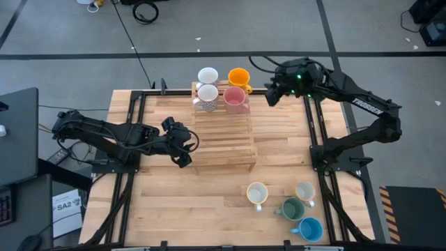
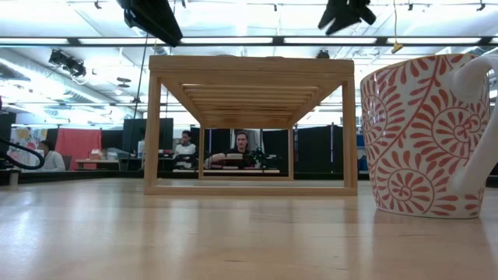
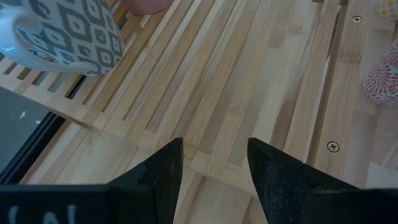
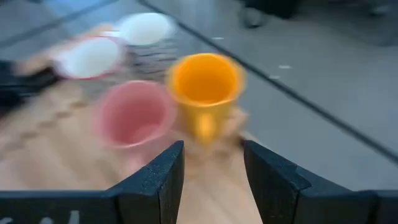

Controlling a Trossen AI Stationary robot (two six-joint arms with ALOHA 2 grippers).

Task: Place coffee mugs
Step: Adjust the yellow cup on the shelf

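Wooden table [image 1: 174, 202] bears slatted rack [image 1: 223, 139], four mugs [image 1: 257, 193]

I see grey floor [image 1: 293, 28] with cables | long ceiling strip lights [image 2: 233, 40] | dark partitions [image 2: 327, 148], a red panel [image 2: 78, 144] (left side) | people seated [image 2: 243, 152] at desks beyond my table [image 2: 194, 233]

We see four mugs [image 1: 221, 89] crowding the far end of the slatted rack [image 1: 223, 136], whose near slats lie bare. Four more mugs [image 1: 287, 207] block the table's [image 1: 181, 206] near right corner; its left side is open.
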